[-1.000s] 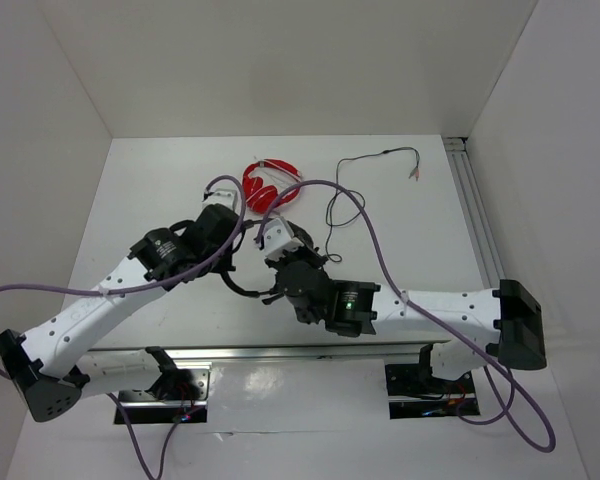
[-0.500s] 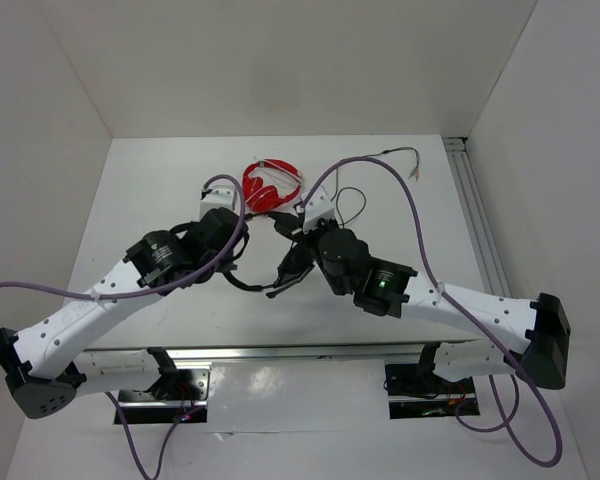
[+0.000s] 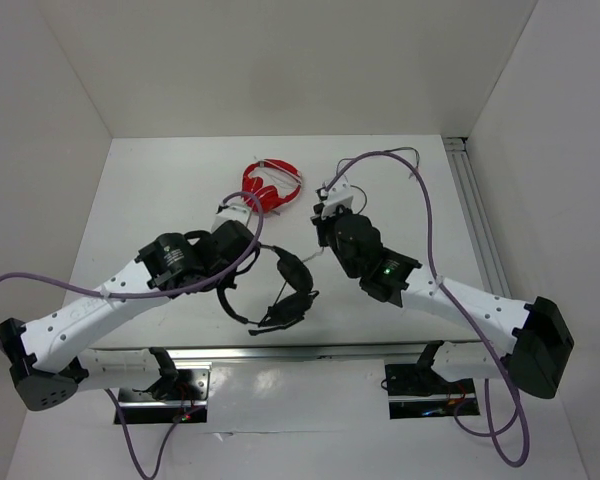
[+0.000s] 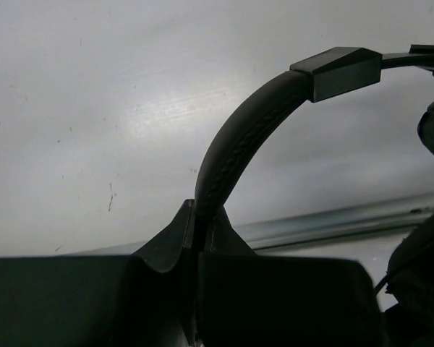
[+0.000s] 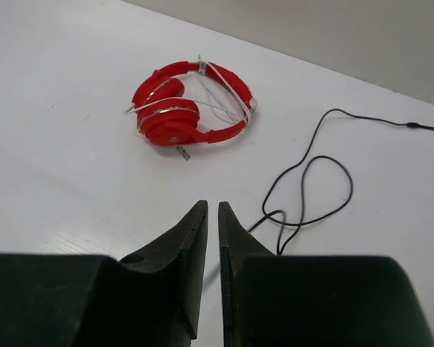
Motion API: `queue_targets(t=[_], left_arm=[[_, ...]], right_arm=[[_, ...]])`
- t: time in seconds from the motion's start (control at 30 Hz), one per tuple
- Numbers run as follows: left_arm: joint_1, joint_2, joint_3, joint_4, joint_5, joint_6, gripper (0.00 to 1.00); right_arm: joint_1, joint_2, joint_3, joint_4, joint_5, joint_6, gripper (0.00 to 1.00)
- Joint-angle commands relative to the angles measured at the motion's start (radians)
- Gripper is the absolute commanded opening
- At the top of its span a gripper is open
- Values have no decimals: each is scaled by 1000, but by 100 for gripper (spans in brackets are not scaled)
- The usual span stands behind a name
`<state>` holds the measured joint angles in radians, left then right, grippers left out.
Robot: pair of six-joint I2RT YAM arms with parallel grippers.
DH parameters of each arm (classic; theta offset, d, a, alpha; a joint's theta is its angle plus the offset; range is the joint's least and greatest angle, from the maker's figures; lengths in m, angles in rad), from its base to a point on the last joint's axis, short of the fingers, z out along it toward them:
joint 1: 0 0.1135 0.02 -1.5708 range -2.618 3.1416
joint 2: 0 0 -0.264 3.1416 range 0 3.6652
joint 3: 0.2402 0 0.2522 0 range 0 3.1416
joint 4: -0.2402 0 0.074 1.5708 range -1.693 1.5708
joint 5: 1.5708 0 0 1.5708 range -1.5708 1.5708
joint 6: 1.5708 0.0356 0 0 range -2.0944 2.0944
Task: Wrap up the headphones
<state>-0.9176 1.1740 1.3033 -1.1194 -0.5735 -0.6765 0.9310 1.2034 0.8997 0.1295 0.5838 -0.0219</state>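
Swung toward upper centre, the right hand (image 5: 211, 217) is barely parted, empty; the left hand (image 4: 195, 242) clamps the headphones (image 3: 294, 276) by the band. The loose cable (image 5: 304, 162) could snag.

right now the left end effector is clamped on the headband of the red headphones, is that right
Not quite. The left end effector is clamped on the headband of the black headphones, as the left wrist view shows. The red headphones lie apart with nothing gripping them in the right wrist view.
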Motion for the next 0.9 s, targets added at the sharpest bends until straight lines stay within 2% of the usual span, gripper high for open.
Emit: queue_targets(t=[0.0,0.07,0.1,0.27,0.37,0.4,0.5,0.67,0.77,0.83,0.87], left_arm=[[-17,-40,31,-74,63,60,0],[-17,-40,31,-65,89,71,0],[-17,-51,31,-65,99,71,0],[-17,-72,22,-31,194,83,0],[5,-82,31,-11,257,72,0],[19,-91,40,-2,279,72,0],[127,-91,51,13,331,62,1],[282,-102,89,23,365,51,1],[373,-123,140,32,386,51,1],[414,-123,174,32,386,51,0],[454,-123,206,32,397,51,0]], right_arm=[[-27,-13,-73,168,-212,37,19],[-27,-25,-131,224,-402,37,22],[-38,-25,-140,235,-441,37,23],[-38,10,-140,222,-516,80,26],[-38,-39,-195,222,-443,89,35],[-50,-82,-196,222,-344,108,39],[-89,-192,-209,150,-190,126,48],[-127,-346,-209,24,-133,141,68],[-170,-346,-232,-24,-224,160,71],[-185,-346,-248,-24,-372,177,79],[-198,-346,-266,11,-450,177,86]])
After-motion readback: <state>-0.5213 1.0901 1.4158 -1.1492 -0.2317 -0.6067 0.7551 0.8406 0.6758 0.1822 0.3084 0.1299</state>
